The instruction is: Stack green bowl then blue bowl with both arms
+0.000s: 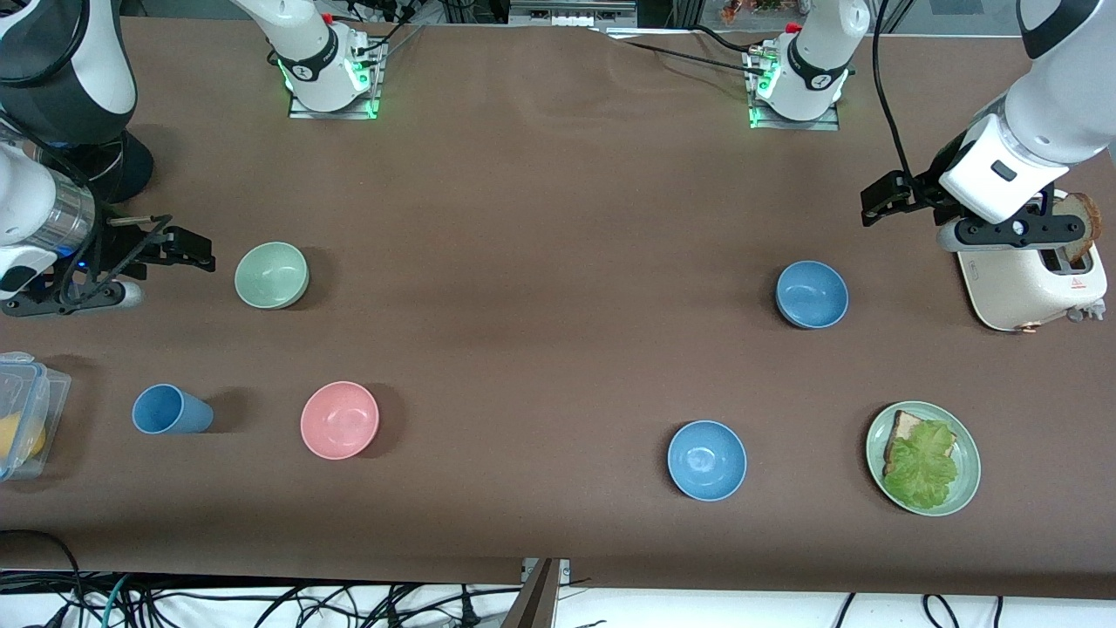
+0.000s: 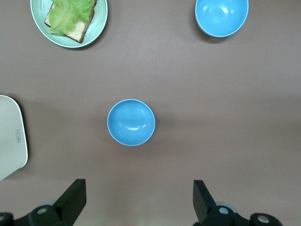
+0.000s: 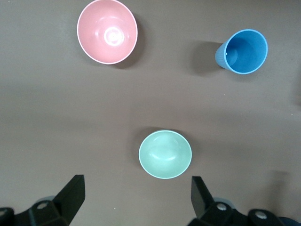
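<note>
The green bowl [image 1: 271, 275] [image 3: 165, 154] stands upright and empty toward the right arm's end of the table. My right gripper [image 1: 193, 249] [image 3: 136, 188] hangs open over bare table beside it, holding nothing. The blue bowl [image 1: 812, 294] [image 2: 131, 122], a duller steel blue, sits empty toward the left arm's end. My left gripper [image 1: 881, 199] [image 2: 139, 188] hovers open and empty over the table between that bowl and the toaster [image 1: 1029, 279].
A brighter sky-blue bowl [image 1: 707, 460] [image 2: 221, 16], a pink bowl [image 1: 339, 419] [image 3: 107, 31] and a blue cup [image 1: 170, 410] [image 3: 242, 52] lie nearer the front camera. A green plate [image 1: 966, 475] carries bread and lettuce. A plastic container [image 1: 22, 419] sits at the table's right-arm end.
</note>
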Robot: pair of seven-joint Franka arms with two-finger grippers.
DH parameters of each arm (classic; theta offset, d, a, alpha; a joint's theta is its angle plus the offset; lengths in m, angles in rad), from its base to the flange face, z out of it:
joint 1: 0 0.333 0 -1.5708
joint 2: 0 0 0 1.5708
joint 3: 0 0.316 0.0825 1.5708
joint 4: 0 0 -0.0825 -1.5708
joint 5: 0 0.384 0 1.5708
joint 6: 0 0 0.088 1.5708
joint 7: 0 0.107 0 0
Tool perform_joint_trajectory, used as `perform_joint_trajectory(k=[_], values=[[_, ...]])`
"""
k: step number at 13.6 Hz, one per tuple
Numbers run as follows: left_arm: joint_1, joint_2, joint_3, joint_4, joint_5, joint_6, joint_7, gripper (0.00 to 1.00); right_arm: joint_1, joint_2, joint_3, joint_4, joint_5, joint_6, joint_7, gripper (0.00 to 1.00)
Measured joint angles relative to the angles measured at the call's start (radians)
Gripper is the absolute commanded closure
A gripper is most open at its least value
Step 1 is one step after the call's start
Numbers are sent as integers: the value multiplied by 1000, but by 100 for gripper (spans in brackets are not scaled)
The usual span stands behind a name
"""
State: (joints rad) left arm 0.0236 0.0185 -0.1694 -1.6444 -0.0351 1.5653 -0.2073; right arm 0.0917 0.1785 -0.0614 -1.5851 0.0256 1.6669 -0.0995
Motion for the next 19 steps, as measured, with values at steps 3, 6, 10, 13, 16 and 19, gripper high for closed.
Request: perform_joint_trajectory(k=[3, 6, 10, 13, 16, 19], values=[[0, 0, 0, 0, 0, 0, 0, 0, 0, -4, -1, 0, -1, 0, -4, 0], [0, 0, 0, 0, 0, 0, 0, 0, -1, -4, -1, 0, -1, 0, -5, 0], [0, 0, 0, 0, 0, 0, 0, 0, -1, -11, -1, -2, -1, -2, -6, 0], [0, 0, 0, 0, 0, 0, 0, 0, -1, -38, -2, -3, -1, -6, -6, 0], [0, 0, 0, 0, 0, 0, 0, 0, -2, -74, -10, -5, -1, -9, -6, 0], [0, 0, 0, 0, 0, 0, 0, 0, -3, -99, -29, -8, -1, -19, -20, 0]])
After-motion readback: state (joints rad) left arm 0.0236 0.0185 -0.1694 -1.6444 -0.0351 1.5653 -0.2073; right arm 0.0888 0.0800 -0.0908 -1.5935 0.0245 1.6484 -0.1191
